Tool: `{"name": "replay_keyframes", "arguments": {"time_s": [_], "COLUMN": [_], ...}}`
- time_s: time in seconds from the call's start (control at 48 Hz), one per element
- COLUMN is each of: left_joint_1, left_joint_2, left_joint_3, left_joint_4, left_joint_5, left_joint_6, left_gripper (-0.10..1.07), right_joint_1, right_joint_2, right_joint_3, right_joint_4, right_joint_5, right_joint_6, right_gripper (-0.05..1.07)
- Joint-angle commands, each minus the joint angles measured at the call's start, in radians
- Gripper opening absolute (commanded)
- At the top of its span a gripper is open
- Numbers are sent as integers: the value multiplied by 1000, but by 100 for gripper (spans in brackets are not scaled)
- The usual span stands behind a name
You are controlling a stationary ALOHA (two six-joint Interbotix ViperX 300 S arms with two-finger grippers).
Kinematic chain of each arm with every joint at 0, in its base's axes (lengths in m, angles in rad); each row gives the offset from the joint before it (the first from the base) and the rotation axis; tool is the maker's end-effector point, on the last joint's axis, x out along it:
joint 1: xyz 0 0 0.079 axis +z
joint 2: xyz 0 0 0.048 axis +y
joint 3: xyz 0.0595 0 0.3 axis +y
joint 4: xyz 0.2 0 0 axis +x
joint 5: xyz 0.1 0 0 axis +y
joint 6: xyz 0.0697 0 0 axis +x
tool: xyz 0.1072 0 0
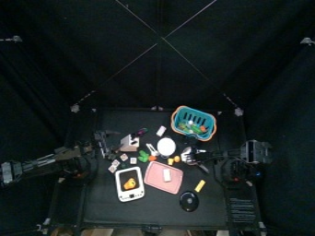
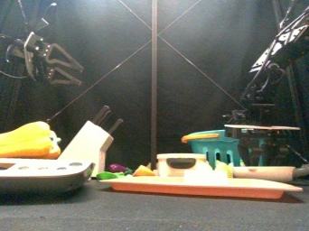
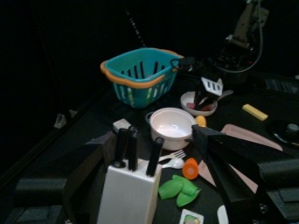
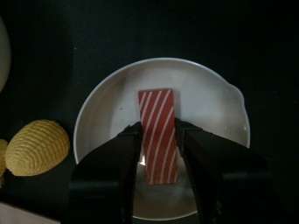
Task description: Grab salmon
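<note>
Salmon slice, flat oblong, red-orange with pale diagonal stripes (image 4: 159, 118): lying on the floor of a shallow white round bowl (image 4: 218, 114), across the bowl's middle, its mid-length between the jaws, both short ends clear of them.

Right gripper (image 4: 160, 133): pointed down into the white bowl, astride the slice. Two black jaws closed in against the slice's two long edges, one on each side, grasping it across its width. Slice not lifted, flat on the bowl floor.

Knobbly yellow rounded piece (image 4: 38, 147): just beside the bowl's outer rim, on the black table (image 1: 105, 198).

Left gripper (image 2: 63, 68): raised high over the table's left side, well apart from the bowl. Fingers released, spread and holding nothing.

Below the left wrist camera:
- Teal plastic basket with orange rim (image 3: 142, 73), upright, at the table's far part.
- White knife block with black handles (image 3: 128, 179), upright.
- Small white round pot (image 3: 172, 127), between basket and block.
- Green leaf-shaped pieces (image 3: 179, 188) and an orange carrot piece (image 3: 191, 168), near the block's foot.

At the front edge: a pink flat board (image 2: 205, 187), with a yellow smooth curved item (image 2: 27, 140) to the left.
</note>
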Motion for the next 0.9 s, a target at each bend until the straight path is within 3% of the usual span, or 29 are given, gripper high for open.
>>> {"name": "replay_keyframes", "arguments": {"time_s": [0.0, 0.188, 0.875], "left_joint_1": [-21, -54, -49], "left_joint_2": [5, 3, 3], "left_joint_3": [-11, -3, 3], "left_joint_4": [21, 44, 43], "left_joint_5": [-29, -44, -37], "left_joint_6": [0, 0, 0], "left_gripper": [103, 102, 102], "right_joint_1": [-9, -9, 2], "right_joint_2": [-17, -54, -123], "right_joint_3": [-3, -21, -57], "right_joint_4": [5, 2, 6], "right_joint_5": [11, 29, 106], "right_joint_6": [-3, -8, -6], "right_gripper": [65, 64, 64]}}
